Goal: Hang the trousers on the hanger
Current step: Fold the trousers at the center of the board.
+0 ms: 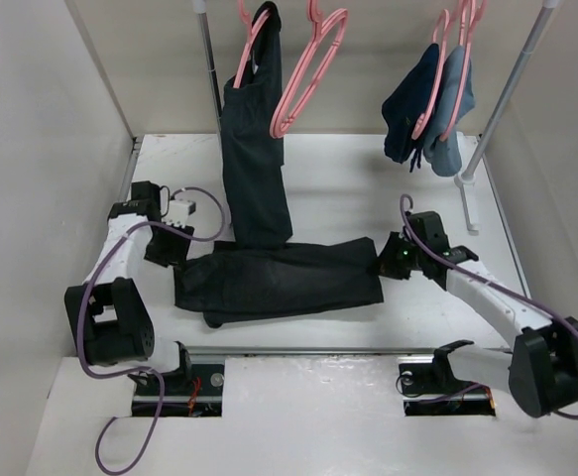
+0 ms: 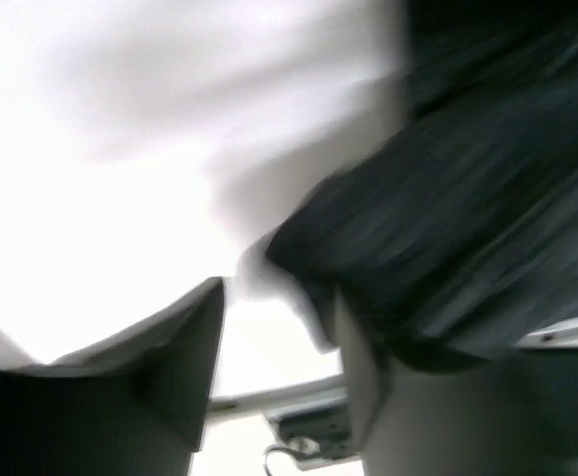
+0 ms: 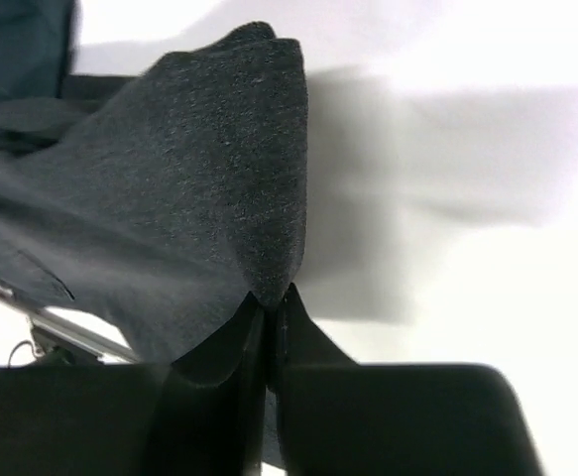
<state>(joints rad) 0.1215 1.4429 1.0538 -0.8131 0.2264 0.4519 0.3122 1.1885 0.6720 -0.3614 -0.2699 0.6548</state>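
Left wrist view is all motion blur, the trousers [image 2: 467,198] just a dark smear. Up top, the empty pink hanger [image 1: 306,74] has its hook cropped.

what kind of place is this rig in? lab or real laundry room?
Looks like a lab test cell, not a home: a white table boxed in by bare white panels, two arms bolted at its near edge, pink hangers on a rack behind.

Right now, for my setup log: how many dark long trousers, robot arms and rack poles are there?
Dark long trousers: 2, trousers lying flat and a hung pair
Robot arms: 2, left arm, right arm
Rack poles: 2, left pole, right pole
Total: 6
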